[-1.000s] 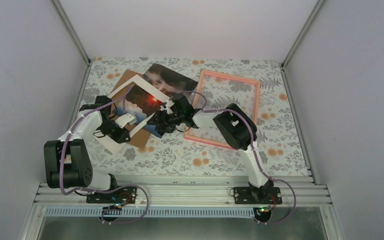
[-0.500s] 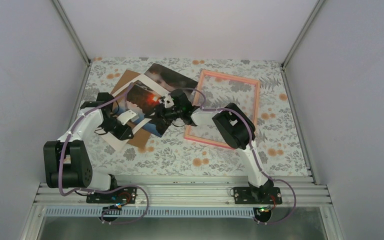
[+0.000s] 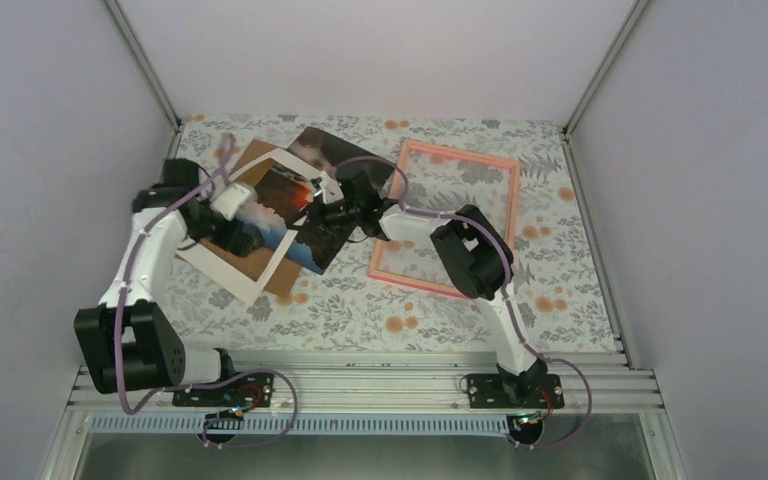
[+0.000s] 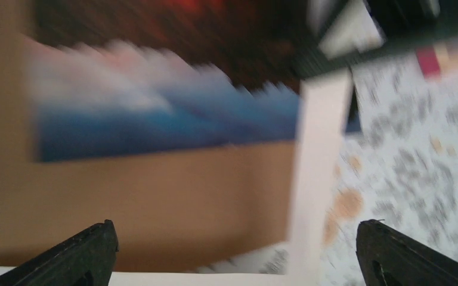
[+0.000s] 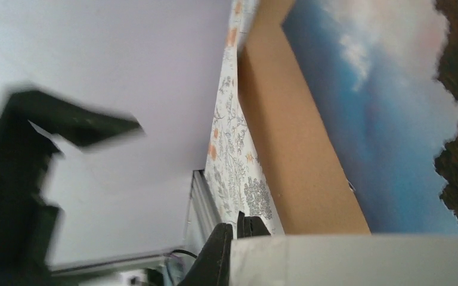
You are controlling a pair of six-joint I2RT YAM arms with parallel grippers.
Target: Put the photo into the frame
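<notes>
The photo (image 3: 298, 215), a dark sunset print with a red sun, lies on a brown board (image 3: 281, 280). It lies partly under the white card mat (image 3: 222, 270) and sticks out to the mat's right. The same photo (image 5: 387, 113) fills the right part of the right wrist view, and it shows blurred as the photo (image 4: 155, 113) in the left wrist view. My right gripper (image 3: 322, 196) is shut on the mat's far right edge (image 5: 358, 259). My left gripper (image 3: 243, 238) hangs open above the mat's window; its fingertips (image 4: 98, 247) hold nothing. The pink frame (image 3: 460, 154) lies to the right.
The photo's dark far end sticks out behind the mat, next to the frame's left edge. The flowered tablecloth (image 3: 360, 310) covers the table between grey walls. The left arm shows as a dark blur (image 5: 18, 179) in the right wrist view.
My left gripper has opened, let go of the mat and swung back and to the left. My right gripper has shut on the mat's edge and shifted slightly back and left.
</notes>
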